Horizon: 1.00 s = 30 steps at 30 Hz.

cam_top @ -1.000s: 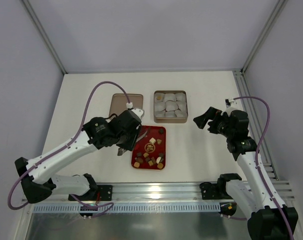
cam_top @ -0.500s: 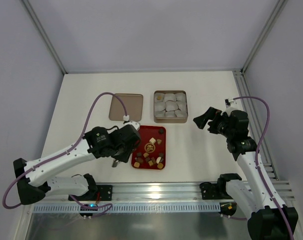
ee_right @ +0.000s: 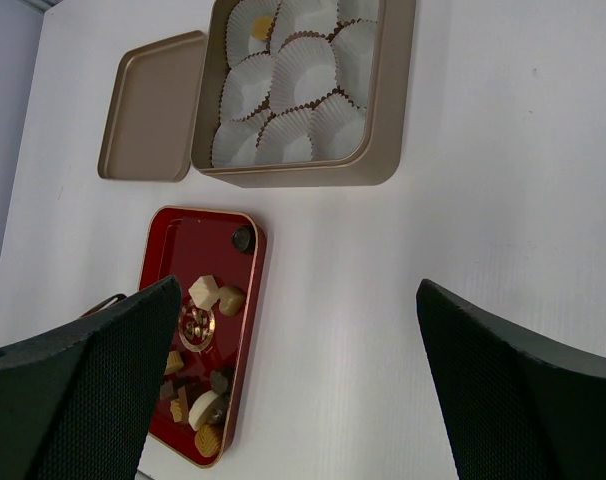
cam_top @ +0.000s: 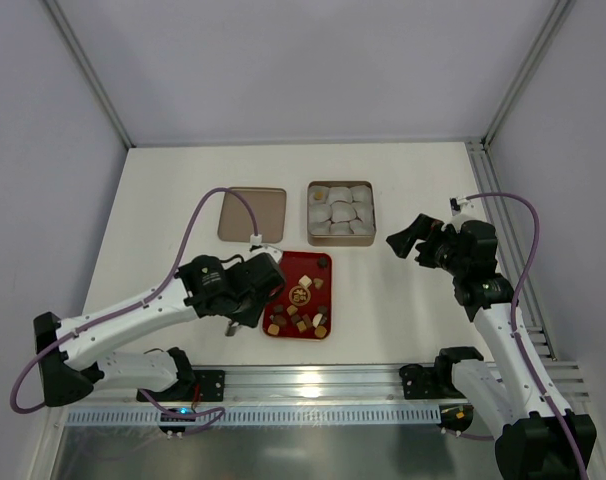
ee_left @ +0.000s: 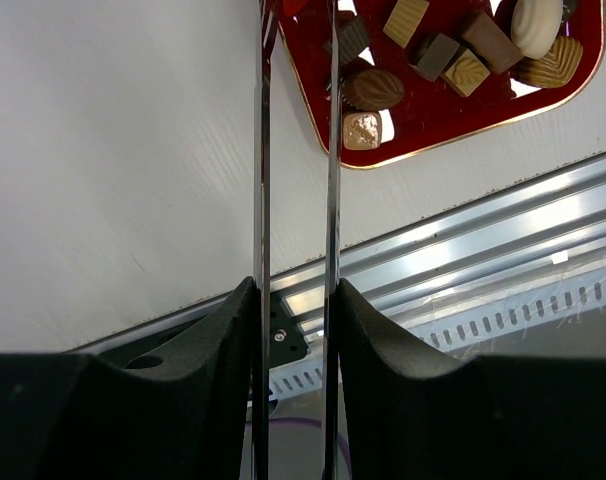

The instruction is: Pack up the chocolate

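Left end effector pulled back from over the red tray to its near-left rim, slightly parted, empty. Chocolate sits in the tray on the desk; right end effector is spread wide and idle. One chocolate already in the tin.

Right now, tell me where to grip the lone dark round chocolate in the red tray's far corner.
Probably pinch the dark round chocolate across its curved sides, coming down from above: it sits apart from the others, but the rim of the red tray blocks sideways approach.

Gold tin beside lid, red tray near.
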Tool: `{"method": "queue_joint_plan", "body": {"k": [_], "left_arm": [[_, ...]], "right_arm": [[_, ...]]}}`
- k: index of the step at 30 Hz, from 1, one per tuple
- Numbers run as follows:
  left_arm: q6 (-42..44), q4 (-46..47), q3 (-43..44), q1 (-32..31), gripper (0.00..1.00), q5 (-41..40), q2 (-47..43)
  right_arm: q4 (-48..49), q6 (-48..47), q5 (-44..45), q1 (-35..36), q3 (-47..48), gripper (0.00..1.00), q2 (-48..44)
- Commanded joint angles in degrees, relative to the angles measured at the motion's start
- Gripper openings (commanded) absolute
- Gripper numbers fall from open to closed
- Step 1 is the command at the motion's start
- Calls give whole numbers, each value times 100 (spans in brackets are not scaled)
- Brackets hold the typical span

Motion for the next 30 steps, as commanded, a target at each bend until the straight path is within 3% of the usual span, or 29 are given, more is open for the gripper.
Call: {"method": "queue_joint_plan", "body": {"k": [1, 30], "left_arm": [[-61, 177, -41, -30, 36, -152, 3], [80, 494, -253, -30, 36, -38, 285]], "right_arm": [[159, -69, -60, 29, 48, 100, -49], [141, -77, -34, 20, 22, 100, -58]]}}
